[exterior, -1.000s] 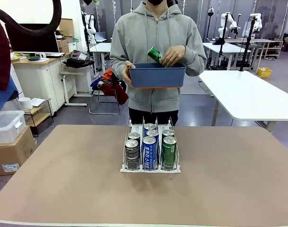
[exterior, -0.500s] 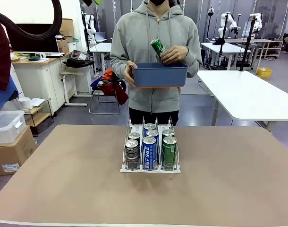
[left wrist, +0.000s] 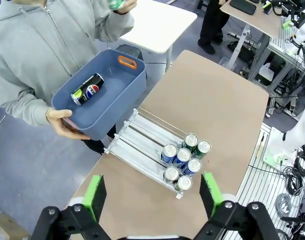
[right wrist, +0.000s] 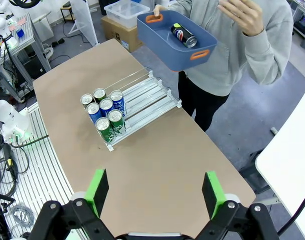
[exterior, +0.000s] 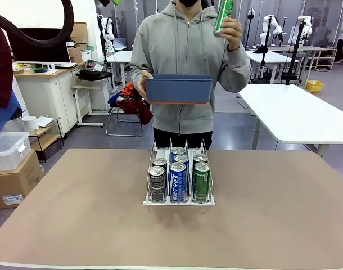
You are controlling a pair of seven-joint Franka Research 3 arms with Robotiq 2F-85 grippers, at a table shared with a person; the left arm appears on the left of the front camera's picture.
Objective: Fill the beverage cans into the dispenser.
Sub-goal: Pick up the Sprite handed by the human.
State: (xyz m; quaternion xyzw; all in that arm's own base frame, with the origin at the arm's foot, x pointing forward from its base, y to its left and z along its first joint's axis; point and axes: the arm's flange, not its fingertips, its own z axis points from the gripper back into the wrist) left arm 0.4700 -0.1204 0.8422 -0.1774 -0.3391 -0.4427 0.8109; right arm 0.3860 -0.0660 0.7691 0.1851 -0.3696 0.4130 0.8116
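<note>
The dispenser [exterior: 179, 202] stands mid-table with several beverage cans [exterior: 177, 181] in its three lanes: dark grey left, blue middle, green right. Across the table a person holds up a green can [exterior: 223, 16] at head height in one hand. The other hand carries a blue bin [exterior: 179, 91]. From the left wrist view the bin [left wrist: 112, 112] holds one dark can [left wrist: 87, 90] lying flat, above the rack's bare back lanes [left wrist: 137, 137]. My left gripper [left wrist: 152, 180] is open, high above the table. My right gripper [right wrist: 155, 190] is open too, high up and short of the dispenser [right wrist: 147, 92] and the bin [right wrist: 177, 57].
The brown table [exterior: 76, 214] has free room on both sides of the rack. The person stands close at the far edge. White tables [exterior: 295, 112], a cardboard box [exterior: 14, 180] and a clear tub [exterior: 7, 149] lie beyond the table.
The person has lifted the green can out of the blue bin up to head height. The bin has shifted slightly left. The cans in the rack have not moved.
</note>
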